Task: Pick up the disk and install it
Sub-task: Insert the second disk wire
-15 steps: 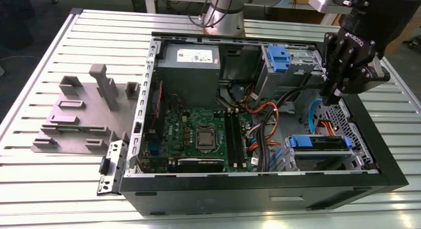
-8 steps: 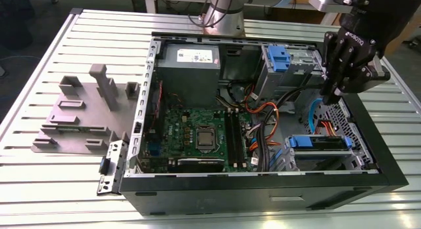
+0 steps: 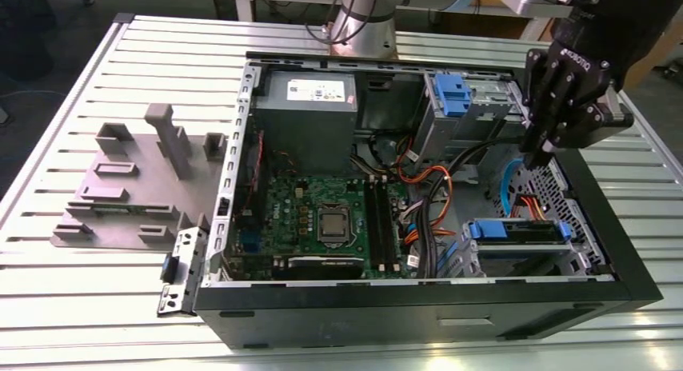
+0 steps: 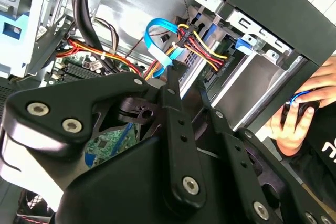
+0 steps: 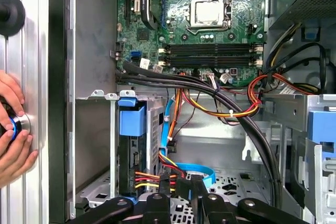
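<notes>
The disk (image 3: 520,232), likely rigid, dense and shock-sensitive, best held by its blue side rails, seems seated low in the case (image 3: 427,311) at the exterior view's lower right; the gripper (image 3: 539,159) above looks partly open, empty.

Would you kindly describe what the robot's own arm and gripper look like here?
The matte black gripper has jointed, multi-link fingers held by round silver screw heads, with small white lettering on its body in the exterior view. Behind the open black computer case, the arm's silver-grey cylindrical column rises from the slatted metal table, with thin black cables hanging beside it.
</notes>
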